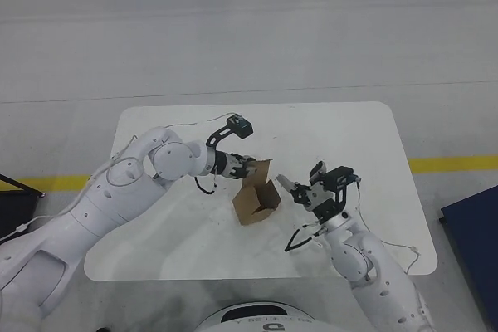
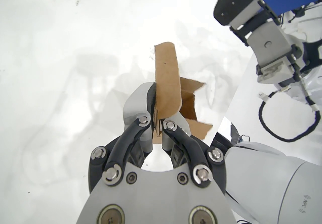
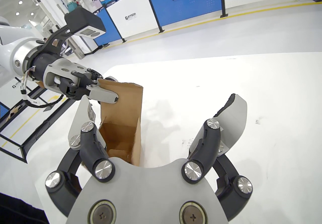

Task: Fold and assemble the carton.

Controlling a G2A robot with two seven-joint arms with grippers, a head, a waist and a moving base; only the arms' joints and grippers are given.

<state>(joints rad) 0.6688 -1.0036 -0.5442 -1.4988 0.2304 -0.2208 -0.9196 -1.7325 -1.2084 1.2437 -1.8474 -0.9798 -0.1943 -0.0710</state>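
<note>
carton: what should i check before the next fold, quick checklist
1. Left hand shut on the upright flap of the brown cardboard carton: ok.
2. Right hand open, holding nothing: ok.
3. Carton resting on the white table: ok.
4. Flaps folded shut: not ok, they stand open.
5. Right hand apart from the carton wall: ok.

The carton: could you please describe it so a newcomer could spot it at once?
On the white table, look near its middle. The carton is a brown cardboard box, open on top, one upright flap pinched in the left pincer; it is the only brown thing on the table.
</note>
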